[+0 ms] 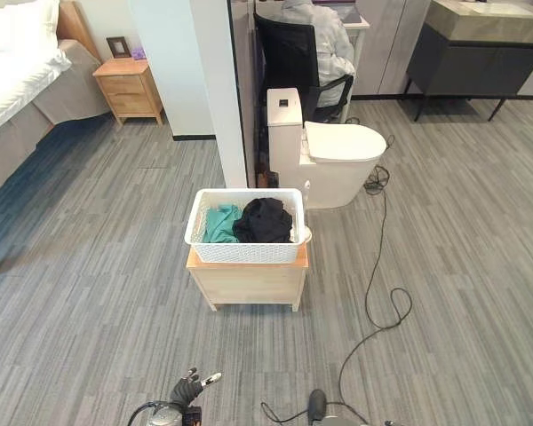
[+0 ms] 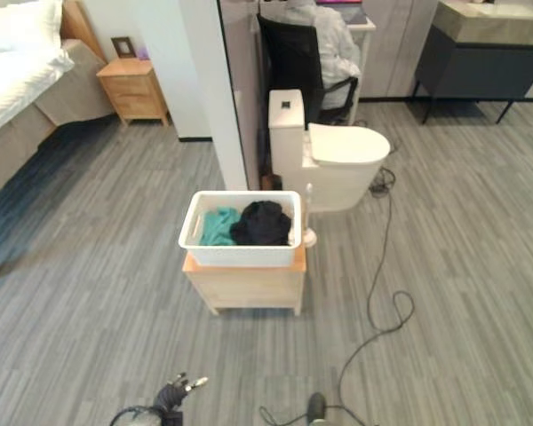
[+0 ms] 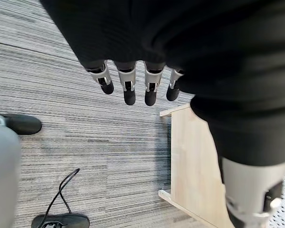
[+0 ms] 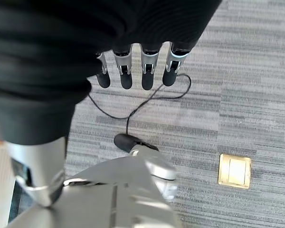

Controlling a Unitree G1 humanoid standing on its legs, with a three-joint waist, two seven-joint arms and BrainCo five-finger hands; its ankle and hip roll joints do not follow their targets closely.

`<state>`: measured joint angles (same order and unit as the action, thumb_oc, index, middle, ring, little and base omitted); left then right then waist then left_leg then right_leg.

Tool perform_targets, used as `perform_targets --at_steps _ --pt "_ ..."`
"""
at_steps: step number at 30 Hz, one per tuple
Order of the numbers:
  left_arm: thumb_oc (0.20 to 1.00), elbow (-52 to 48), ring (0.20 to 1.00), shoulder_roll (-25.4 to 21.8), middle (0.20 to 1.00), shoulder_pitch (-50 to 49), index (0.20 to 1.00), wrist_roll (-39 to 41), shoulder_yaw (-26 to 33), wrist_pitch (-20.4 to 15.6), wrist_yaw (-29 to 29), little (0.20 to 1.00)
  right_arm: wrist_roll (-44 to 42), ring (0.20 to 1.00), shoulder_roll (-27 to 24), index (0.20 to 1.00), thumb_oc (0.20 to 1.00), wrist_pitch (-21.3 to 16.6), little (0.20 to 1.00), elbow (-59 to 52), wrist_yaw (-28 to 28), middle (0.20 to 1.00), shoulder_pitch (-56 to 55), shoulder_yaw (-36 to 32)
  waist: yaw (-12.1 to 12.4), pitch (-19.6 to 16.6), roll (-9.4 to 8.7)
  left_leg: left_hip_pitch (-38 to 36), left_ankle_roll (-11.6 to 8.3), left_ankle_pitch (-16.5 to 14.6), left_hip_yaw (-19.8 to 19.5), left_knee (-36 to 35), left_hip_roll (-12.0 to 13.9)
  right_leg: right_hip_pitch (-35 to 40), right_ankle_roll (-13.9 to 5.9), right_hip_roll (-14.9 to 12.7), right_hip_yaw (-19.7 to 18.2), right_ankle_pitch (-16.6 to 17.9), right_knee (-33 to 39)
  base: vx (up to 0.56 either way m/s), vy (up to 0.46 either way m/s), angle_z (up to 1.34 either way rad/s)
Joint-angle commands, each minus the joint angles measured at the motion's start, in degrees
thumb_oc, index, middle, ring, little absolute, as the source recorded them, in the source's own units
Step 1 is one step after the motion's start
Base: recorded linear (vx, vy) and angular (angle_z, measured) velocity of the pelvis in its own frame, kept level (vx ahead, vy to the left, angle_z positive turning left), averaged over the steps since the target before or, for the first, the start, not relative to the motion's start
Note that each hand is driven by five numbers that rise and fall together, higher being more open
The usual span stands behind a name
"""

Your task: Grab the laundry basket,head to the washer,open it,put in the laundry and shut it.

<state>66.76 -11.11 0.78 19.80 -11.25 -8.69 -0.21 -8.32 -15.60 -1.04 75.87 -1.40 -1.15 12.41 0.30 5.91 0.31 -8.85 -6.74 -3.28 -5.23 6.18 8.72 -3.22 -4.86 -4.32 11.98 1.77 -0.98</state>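
Laundry basket [image 1: 246, 240], white and perforated, is placed on a low wooden stand [image 1: 249, 282] in the middle of the floor, at 12 o'clock from the robot and well apart from it. Inside it a teal cloth [image 1: 219, 224] is seen at 9 o'clock and a dark cloth [image 1: 265, 220] at 3 o'clock. The raised stand probably keeps the rim at a height that can be reached by both hands. The left hand [image 3: 129, 86] is held low with fingers straight and apart, nothing gripped; the stand's edge is seen just past it. The right hand [image 4: 133, 72] is likewise relaxed and empty above the floor. A white toilet [image 1: 330, 151] stands behind the basket, and a bedside cabinet [image 1: 129, 89] at 10 o'clock.
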Motion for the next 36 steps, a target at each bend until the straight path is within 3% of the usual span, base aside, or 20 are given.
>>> perform_targets --at_steps 1,3,6,9,10,11,12,15,17,22,26,29,32,36 --pt "1.000 -0.6 1.000 -3.2 1.000 0.7 1.000 1.4 1.5 -1.4 0.7 1.000 -2.3 1.000 0.2 1.000 1.000 -1.1 1.000 2.1 1.2 1.000 0.2 1.4 0.3 -0.5 -3.41 2.7 3.08 -1.2 -0.3 9.6 -2.9 -4.1 -0.47 -1.3 -3.2 0.5 -3.7 0.18 -0.430 0.32" --pt "1.000 -2.2 1.000 -3.8 1.000 0.6 1.000 2.8 2.4 -1.6 1.6 1.000 -5.2 1.000 -1.2 1.000 1.000 -2.3 1.000 -3.5 2.2 1.000 1.3 0.9 0.7 1.2 -4.43 9.8 3.39 3.5 -0.9 21.2 -2.7 -2.3 1.61 -0.2 -3.6 -0.6 -3.0 0.06 -0.286 0.27" --pt "1.000 -4.8 1.000 -4.0 1.000 -0.1 1.000 4.5 3.9 -2.5 2.8 1.000 -6.0 1.000 -3.3 1.000 1.000 -3.2 1.000 -13.3 3.5 1.000 2.0 0.8 0.8 2.4 -4.74 13.4 3.71 4.3 0.6 23.4 -1.6 -0.8 2.45 0.5 -3.8 -2.1 -2.4 0.08 -0.132 -0.16" --pt "1.000 -11.9 1.000 -4.4 1.000 -1.9 1.000 6.3 4.9 -3.6 3.7 1.000 -7.1 1.000 -7.7 1.000 1.000 -4.5 1.000 -26.7 5.0 1.000 2.5 -1.9 1.5 2.5 -5.05 15.2 3.06 1.8 2.8 10.1 -0.5 1.5 1.80 -0.6 -4.0 -3.7 -0.7 0.18 0.037 0.08" --pt "1.000 -13.7 1.000 -4.7 1.000 -2.3 1.000 6.4 4.9 -3.9 4.1 1.000 -7.2 1.000 -8.6 1.000 1.000 -4.8 1.000 -28.6 5.2 1.000 2.9 -2.2 1.9 2.4 -4.44 15.0 2.33 3.1 2.5 3.7 -0.5 2.3 1.54 -0.5 -3.9 -4.3 -0.2 0.12 0.083 0.28" --pt "1.000 -13.7 1.000 -4.7 1.000 -2.3 1.000 6.4 4.9 -3.9 4.1 1.000 -7.2 1.000 -8.6 1.000 1.000 -4.8 1.000 -28.6 5.2 1.000 2.9 -2.2 1.9 2.5 -4.45 15.0 2.33 3.1 2.5 3.6 -0.5 2.4 1.54 -0.6 -3.9 -4.3 -0.2 0.21 0.165 0.17" --pt "1.000 -16.8 1.000 -5.1 1.000 -2.6 1.000 6.6 5.1 -4.2 4.7 1.000 -8.1 1.000 -9.3 1.000 1.000 -5.2 1.000 -31.7 5.7 1.000 3.9 -2.9 2.9 2.1 -3.02 16.8 1.42 8.0 1.6 -5.2 -0.1 4.2 1.30 0.0 -3.4 -5.1 0.8 0.21 0.163 0.01" --pt "1.000 -20.6 1.000 -5.6 1.000 -2.6 1.000 7.4 5.8 -4.8 5.7 1.000 -9.7 1.000 -8.0 1.000 1.000 -5.6 1.000 -32.9 6.9 1.000 5.5 -3.2 4.4 2.2 -2.61 18.3 0.79 9.9 1.6 -9.4 -2.0 7.9 0.67 -0.2 -3.6 -6.1 2.3 0.28 0.207 0.05" --pt "1.000 -21.7 1.000 -5.5 1.000 -3.2 1.000 7.4 6.1 -5.0 5.9 1.000 -9.5 1.000 -7.4 1.000 1.000 -5.6 1.000 -33.4 6.7 1.000 5.9 -2.8 4.8 1.7 -2.36 17.6 0.96 9.8 2.0 -9.6 -2.0 8.7 0.03 -0.4 -4.0 -6.3 2.4 0.26 0.215 -0.29" --pt "1.000 -27.9 1.000 -7.7 1.000 -5.0 1.000 6.4 8.0 -5.0 6.4 1.000 -11.4 1.000 -3.0 1.000 1.000 -5.3 1.000 -37.8 6.1 1.000 3.3 -4.8 6.2 0.1 -4.44 17.6 4.60 4.0 4.5 -0.7 -5.6 9.4 -2.96 -6.5 -6.2 -6.8 -3.2 0.30 0.328 -0.46" --pt "1.000 -32.3 1.000 -10.1 1.000 -4.6 1.000 4.5 9.4 -5.0 8.0 1.000 -12.0 1.000 -2.0 1.000 1.000 -4.9 1.000 -39.5 6.0 1.000 3.9 -4.5 6.1 0.7 -4.63 16.5 7.18 1.8 5.9 0.1 -7.2 3.7 -3.79 -7.8 -7.2 -2.5 -13.3 0.13 0.243 -0.16" --pt "1.000 -37.0 1.000 -11.7 1.000 -5.2 1.000 3.1 12.0 -5.6 9.9 1.000 -12.3 1.000 -2.3 1.000 1.000 -4.9 1.000 -42.0 5.7 1.000 4.0 -4.5 6.3 0.7 -4.71 14.8 8.08 0.4 6.8 -0.7 -8.1 2.5 -3.77 -9.0 -4.2 -1.1 -13.7 0.16 0.157 -0.08" --pt "1.000 -43.8 1.000 -12.9 1.000 -6.5 1.000 1.5 16.2 -6.7 12.3 1.000 -12.3 1.000 -3.4 1.000 1.000 -4.8 1.000 -43.2 5.1 1.000 4.1 -4.9 6.2 0.1 -4.49 12.3 8.09 0.3 6.7 -3.7 -8.6 0.9 -2.91 -7.1 -2.9 -1.8 -8.0 0.19 0.068 0.00" --pt "1.000 -51.5 1.000 -14.4 1.000 -5.6 1.000 -2.8 20.9 -7.6 16.6 1.000 -11.6 1.000 -4.2 1.000 1.000 -4.5 1.000 -43.0 5.5 1.000 5.3 -4.6 5.6 1.9 -4.45 9.0 7.33 -0.9 7.0 -4.8 -8.6 -3.7 -3.39 -5.3 1.9 1.3 -2.2 0.16 -0.014 -0.07"
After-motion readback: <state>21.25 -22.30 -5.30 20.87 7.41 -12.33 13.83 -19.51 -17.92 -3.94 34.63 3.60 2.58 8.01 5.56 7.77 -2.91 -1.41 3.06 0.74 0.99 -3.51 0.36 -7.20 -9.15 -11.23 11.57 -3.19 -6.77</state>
